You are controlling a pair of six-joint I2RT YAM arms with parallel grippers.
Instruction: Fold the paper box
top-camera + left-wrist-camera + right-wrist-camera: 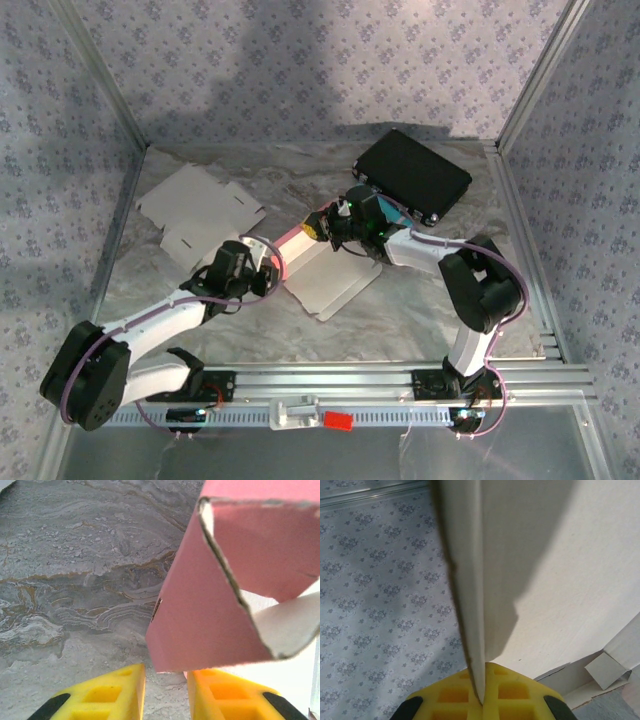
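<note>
Cardboard sits at the middle of the table: the paper box, half raised, with its white inner face open to the overhead camera and a pink wall standing along its far left edge. The two arms meet over it.

The right gripper is at the box's far corner. Its yellow fingers are pressed together on an upright flap, whose thin edge runs straight down between them. The white inside of the box spreads away to the right of that flap.

The left gripper is at the box's left side. Its fingers stand apart with a clear gap and hold nothing; the lower corner of the pink wall hangs just beyond that gap.

A second, flat box blank lies well apart at the far left of the table, and a black case rests at the far right.
</note>
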